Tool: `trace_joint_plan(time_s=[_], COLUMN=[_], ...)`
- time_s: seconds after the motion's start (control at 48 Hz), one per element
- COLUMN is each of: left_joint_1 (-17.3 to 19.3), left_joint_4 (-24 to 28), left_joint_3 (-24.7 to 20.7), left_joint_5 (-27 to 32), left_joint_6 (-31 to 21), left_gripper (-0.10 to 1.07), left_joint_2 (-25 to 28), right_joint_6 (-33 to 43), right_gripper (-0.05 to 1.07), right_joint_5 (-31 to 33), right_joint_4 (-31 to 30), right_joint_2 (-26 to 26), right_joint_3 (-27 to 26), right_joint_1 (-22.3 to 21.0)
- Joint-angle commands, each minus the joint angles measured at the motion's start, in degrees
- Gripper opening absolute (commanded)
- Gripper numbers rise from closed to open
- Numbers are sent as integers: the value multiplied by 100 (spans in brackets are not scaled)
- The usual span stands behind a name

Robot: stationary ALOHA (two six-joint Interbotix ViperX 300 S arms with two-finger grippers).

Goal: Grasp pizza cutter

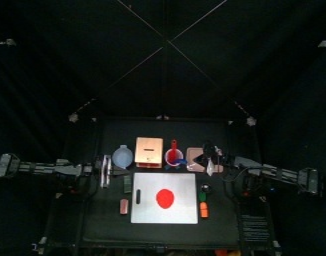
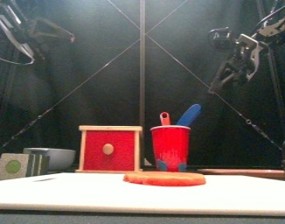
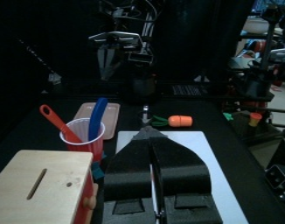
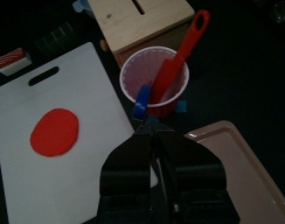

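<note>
A red cup (image 2: pixel 170 148) stands behind the white cutting board (image 2: pixel 63 191), beside a wooden box with a red front (image 2: pixel 110 150). A blue handle (image 2: pixel 187 115) and a red handle (image 2: pixel 165 118) stick up out of it; their heads are hidden inside, so I cannot tell which is the pizza cutter. My right gripper (image 4: pixel 145 124) hangs shut and empty high above the cup (image 4: pixel 156 77), near the blue handle (image 4: pixel 140 110). My left gripper (image 3: pixel 151 131) is shut and empty over the board's left edge, apart from the cup (image 3: pixel 84 133).
A flat red disc (image 2: pixel 165 178) lies on the board. A pale bowl (image 1: pixel 123 157) sits left of the box and a pink tray (image 4: pixel 244 166) right of the cup. An orange piece (image 3: pixel 177 120) lies by the board's right edge.
</note>
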Motion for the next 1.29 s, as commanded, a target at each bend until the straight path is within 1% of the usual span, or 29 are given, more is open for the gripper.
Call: trace_joint_plan(time_s=[0.0,0.021,0.042,0.083,0.125,0.146,0.312,0.479,0.583,0.667,0.812,1.104,1.188,1.271], left_joint_1=[9,9,18,9,18,18,44,88,105,149,202,237,237,255], left_joint_4=[-9,-9,-9,-9,-9,-9,-9,-9,-9,-9,-70,-220,-220,-211], left_joint_3=[-97,-97,-97,-97,-88,-88,-53,9,26,35,62,79,70,88], left_joint_5=[-44,-53,-70,-114,-158,-176,-211,-211,-211,-211,-211,-211,-211,-211], left_joint_6=[-9,-9,-9,-9,-9,-9,0,-9,0,-9,-18,-9,-9,-9], left_gripper=[6,6,6,7,7,8,9,9,9,9,9,9,9,9], left_joint_2=[18,26,26,26,26,26,26,26,26,26,18,26,26,26], right_joint_6=[97,141,229,387,536,606,1362,2065,2408,2505,2558,2558,2558,2558], right_gripper=[73,78,86,96,102,103,102,102,102,102,101,100,97,89], right_joint_5=[-26,-26,-26,-26,-35,-44,-439,-475,-536,-615,-650,-650,-659,-703], right_joint_4=[9,9,0,-44,-141,-202,-694,-1046,-1459,-1635,-1687,-1679,-1670,-1670], right_joint_2=[-9,-9,9,44,97,114,475,914,1257,1529,1819,2013,2065,2083], right_joint_3=[-123,-114,-97,-70,-44,-44,-105,-290,-422,-510,-650,-659,-677,-694], right_joint_1=[-9,-9,18,88,167,185,343,404,554,589,554,519,475,413])
